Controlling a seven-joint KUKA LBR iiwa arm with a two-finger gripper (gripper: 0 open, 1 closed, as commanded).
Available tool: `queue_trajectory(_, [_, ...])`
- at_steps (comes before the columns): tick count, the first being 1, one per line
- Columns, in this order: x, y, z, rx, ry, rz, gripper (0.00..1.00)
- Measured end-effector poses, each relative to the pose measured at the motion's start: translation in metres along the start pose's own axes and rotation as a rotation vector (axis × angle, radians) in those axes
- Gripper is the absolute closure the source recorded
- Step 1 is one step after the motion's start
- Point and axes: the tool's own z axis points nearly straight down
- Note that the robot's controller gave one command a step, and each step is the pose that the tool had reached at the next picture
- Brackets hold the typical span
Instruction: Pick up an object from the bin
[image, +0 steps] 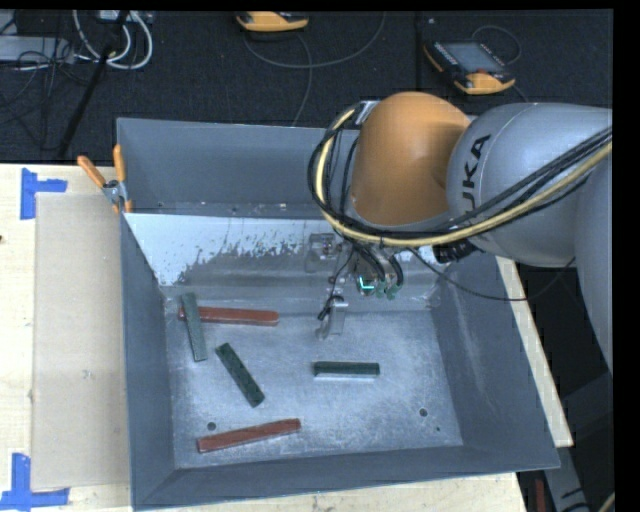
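My gripper (332, 320) hangs below the arm's orange cover, near the back middle of the bin floor, with nothing seen in it. A dark green flat bar (346, 369) lies just in front of it, apart from it. A red-brown bar (238, 316) lies to its left along the back of the floor.
At the left a grey-green bar (194, 326) lies across the end of the red-brown one. A second dark green bar (240, 374) lies slantwise left of centre. Another red-brown bar (248, 435) rests near the front wall. The arm and its cables cover the bin's back right.
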Motion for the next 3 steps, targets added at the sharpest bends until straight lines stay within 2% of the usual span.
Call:
queue_trajectory(1, [0.061, -0.081, 0.109, 0.000, 0.002, -0.161, 0.00])
queue_trajectory(2, [0.058, -0.079, 0.105, 0.000, -0.007, -0.161, 1.00])
queue_trajectory(3, [0.038, -0.081, -0.028, 0.003, -0.017, -0.318, 1.00])
